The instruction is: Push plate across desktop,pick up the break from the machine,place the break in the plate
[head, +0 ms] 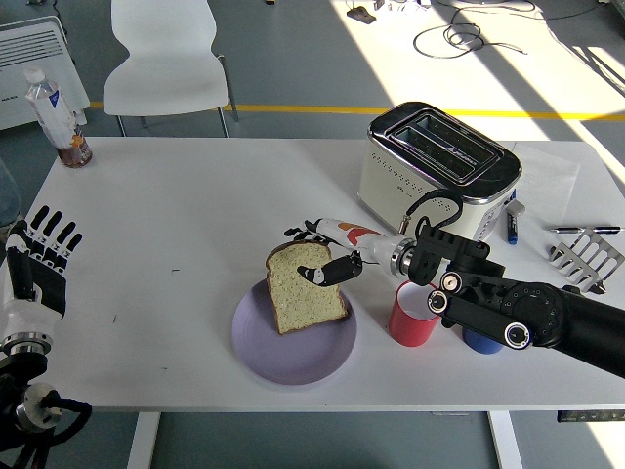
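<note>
You have a single view, from high on the robot's side of the table (176, 195), looking forward and down across it. The table's near edge runs along the bottom of the picture; its far edge lies in the upper third, and beyond that you see floor, a chair (164, 54) and a yellow line (293, 108). Nearly the whole tabletop is in frame, cut off only at the sides. The toaster (439, 171) sits right of centre, at middle distance. The arms come in from the lower corners. With only one camera, no second view overlaps it.
</note>
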{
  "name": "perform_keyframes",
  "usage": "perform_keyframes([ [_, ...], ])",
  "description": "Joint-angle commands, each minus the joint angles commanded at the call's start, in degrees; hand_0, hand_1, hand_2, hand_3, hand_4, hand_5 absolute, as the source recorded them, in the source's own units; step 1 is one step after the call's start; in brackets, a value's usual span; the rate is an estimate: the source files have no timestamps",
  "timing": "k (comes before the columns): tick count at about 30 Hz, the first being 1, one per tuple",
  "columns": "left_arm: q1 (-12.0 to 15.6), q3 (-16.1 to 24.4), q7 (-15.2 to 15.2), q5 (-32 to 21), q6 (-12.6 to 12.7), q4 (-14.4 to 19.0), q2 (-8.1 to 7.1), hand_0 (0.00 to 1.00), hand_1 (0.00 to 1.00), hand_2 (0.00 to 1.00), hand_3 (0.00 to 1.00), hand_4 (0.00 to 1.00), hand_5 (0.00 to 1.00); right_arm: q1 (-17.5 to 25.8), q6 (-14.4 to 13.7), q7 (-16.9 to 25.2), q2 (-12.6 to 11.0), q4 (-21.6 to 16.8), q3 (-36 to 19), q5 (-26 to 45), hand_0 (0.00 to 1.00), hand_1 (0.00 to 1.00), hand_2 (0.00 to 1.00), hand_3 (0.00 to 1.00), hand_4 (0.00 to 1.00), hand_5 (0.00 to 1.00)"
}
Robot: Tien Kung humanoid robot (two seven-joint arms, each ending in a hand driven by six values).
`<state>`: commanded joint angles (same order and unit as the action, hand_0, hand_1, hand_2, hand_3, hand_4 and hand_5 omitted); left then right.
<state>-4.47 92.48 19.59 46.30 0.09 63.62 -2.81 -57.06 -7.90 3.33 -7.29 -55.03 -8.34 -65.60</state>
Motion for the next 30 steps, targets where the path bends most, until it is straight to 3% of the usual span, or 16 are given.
perform_keyframes([
  [5, 0.0, -0.06, -0.03, 0.09, 0.01, -0.02, 0.04, 0.799, 0.823, 0.891, 0.87, 0.504, 0.998, 0.25, -2.53, 1.23, -0.45, -0.24, -1.32, -0.92, 0.864, 0.859, 0.925, 0.974, 0.759, 0.262],
  [10, -0.24, 0.25, -0.01, 0.08, 0.0, 0.0, 0.15, 0.799, 0.823, 0.891, 0.869, 0.504, 0.998, 0.31, -3.23, 1.46, -1.23, -1.41, -3.43, -0.84, 0.863, 0.856, 0.92, 0.972, 0.75, 0.256],
  [15, -0.11, 0.11, 0.04, 0.09, -0.01, 0.08, 0.03, 0.799, 0.823, 0.891, 0.869, 0.504, 0.998, 1.61, -4.58, 2.04, -3.07, -4.59, -7.27, -0.29, 0.863, 0.856, 0.92, 0.972, 0.75, 0.256],
  [21, 0.55, -0.82, 0.06, 0.11, -0.01, 0.03, -0.1, 0.799, 0.823, 0.891, 0.869, 0.504, 0.998, 6.33, -5.02, 4.36, -7.49, -13.06, -14.58, 2.7, 0.858, 0.843, 0.903, 0.957, 0.74, 0.265],
  [22, 0.71, -1.07, 0.04, 0.11, -0.04, 0.05, -0.15, 0.799, 0.822, 0.891, 0.868, 0.504, 0.998, 7.64, -4.5, 5.16, -8.57, -14.83, -16.26, 4.25, 0.841, 0.809, 0.882, 0.903, 0.709, 0.278],
  [27, 1.49, -1.44, 0.08, 0.16, -0.02, 0.32, -0.35, 0.799, 0.822, 0.891, 0.868, 0.504, 0.998, 14.67, -2.25, 7.63, -12.38, -24.4, -26.66, 15.13, 0.841, 0.809, 0.882, 0.903, 0.709, 0.278],
  [28, 1.63, -1.48, 0.09, 0.19, -0.02, 0.38, -0.41, 0.8, 0.822, 0.891, 0.867, 0.504, 0.998, 16.06, -1.96, 7.88, -12.88, -26.52, -29.26, 17.73, 0.792, 0.784, 0.802, 0.818, 0.583, 0.387],
  [30, 1.9, -1.48, 0.06, 0.24, -0.01, 0.48, -0.45, 0.8, 0.822, 0.891, 0.867, 0.504, 0.998, 18.18, -1.0, 8.16, -13.7, -29.33, -33.39, 22.16, 0.792, 0.784, 0.802, 0.818, 0.583, 0.387],
])
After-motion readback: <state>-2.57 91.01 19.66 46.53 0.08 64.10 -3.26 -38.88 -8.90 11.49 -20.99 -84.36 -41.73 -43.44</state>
